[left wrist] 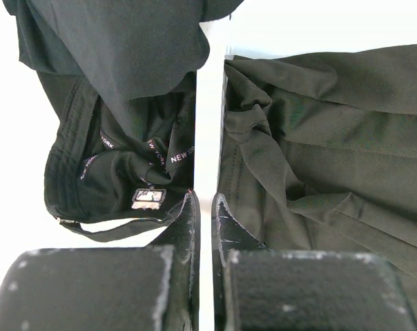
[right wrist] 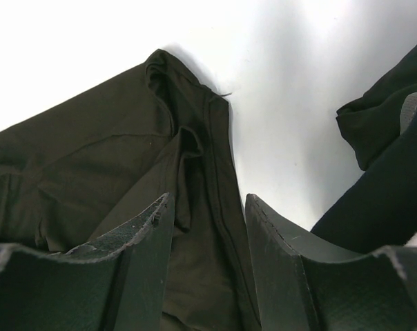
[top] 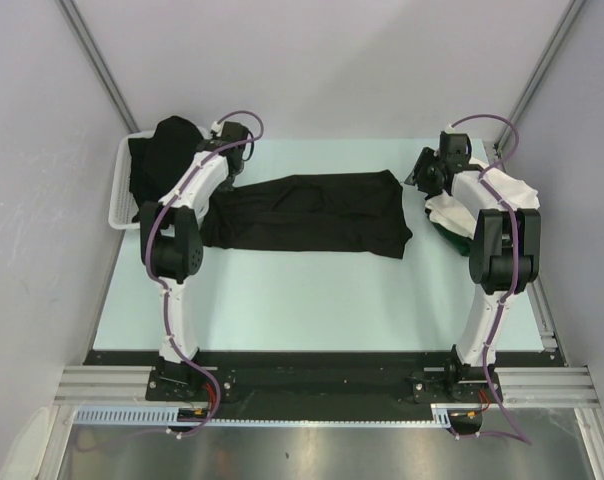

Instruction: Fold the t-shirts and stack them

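A black t-shirt (top: 312, 215) lies spread flat across the middle of the table. My left gripper (top: 234, 140) is at its back left corner. In the left wrist view this gripper (left wrist: 205, 196) is shut on the white basket's rim, which shows in the thin slit, with the spread shirt (left wrist: 333, 138) to its right. To its left is a black cap (left wrist: 125, 138) with white "NEW YORK" print inside. My right gripper (top: 422, 172) is at the shirt's back right corner. It (right wrist: 207, 196) stands open just above the shirt's edge (right wrist: 91, 158).
A white slotted basket (top: 122, 190) at the back left holds black clothes (top: 167, 145). A white and a dark green shirt (top: 447, 215) lie heaped under my right arm. Dark cloth (right wrist: 381, 138) shows at the right of the right wrist view. Walls close in on both sides.
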Motion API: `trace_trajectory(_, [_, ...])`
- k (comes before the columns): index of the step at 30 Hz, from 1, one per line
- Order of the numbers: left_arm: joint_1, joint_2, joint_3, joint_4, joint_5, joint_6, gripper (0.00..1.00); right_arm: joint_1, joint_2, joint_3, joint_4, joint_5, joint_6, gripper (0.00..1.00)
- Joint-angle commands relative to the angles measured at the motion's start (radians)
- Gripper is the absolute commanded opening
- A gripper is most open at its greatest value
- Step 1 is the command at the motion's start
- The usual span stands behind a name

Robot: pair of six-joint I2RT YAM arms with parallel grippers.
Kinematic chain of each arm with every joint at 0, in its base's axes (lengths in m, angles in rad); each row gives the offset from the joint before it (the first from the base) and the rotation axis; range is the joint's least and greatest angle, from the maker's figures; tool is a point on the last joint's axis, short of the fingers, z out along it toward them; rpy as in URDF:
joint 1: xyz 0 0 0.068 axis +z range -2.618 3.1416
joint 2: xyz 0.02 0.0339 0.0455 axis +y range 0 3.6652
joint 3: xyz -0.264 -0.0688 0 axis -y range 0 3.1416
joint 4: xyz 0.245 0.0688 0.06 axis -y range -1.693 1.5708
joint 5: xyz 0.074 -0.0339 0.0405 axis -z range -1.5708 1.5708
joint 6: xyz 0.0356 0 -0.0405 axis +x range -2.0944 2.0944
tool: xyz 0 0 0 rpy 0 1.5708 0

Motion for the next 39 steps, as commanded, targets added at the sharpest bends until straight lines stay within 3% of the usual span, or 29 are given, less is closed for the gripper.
trace_trajectory(1, [0.016,-0.019,-0.009,-0.039,-0.017,-0.040,0.00,0.001,-0.049,-0.002,0.032,-0.008,0.010,0.51])
trace_trajectory(17, [0.109,-0.087,-0.092,-0.122,-0.102,-0.066,0.01,0.001,-0.051,0.000,0.042,-0.024,0.020,0.52])
trace_trajectory(21, [0.114,-0.098,-0.093,-0.120,-0.115,-0.061,0.20,0.001,-0.054,0.000,0.042,-0.028,0.019,0.52])
trace_trajectory(23, [0.114,-0.105,-0.095,-0.114,-0.107,-0.055,0.36,0.001,-0.054,-0.002,0.042,-0.033,0.017,0.53])
trace_trajectory(28, [0.114,-0.124,-0.097,-0.105,-0.101,-0.055,0.53,0.001,-0.054,0.000,0.048,-0.037,0.003,0.54])
trace_trajectory(39, [0.112,-0.188,-0.037,-0.102,-0.076,-0.041,0.60,0.006,-0.005,0.112,0.024,-0.042,-0.032,0.56])
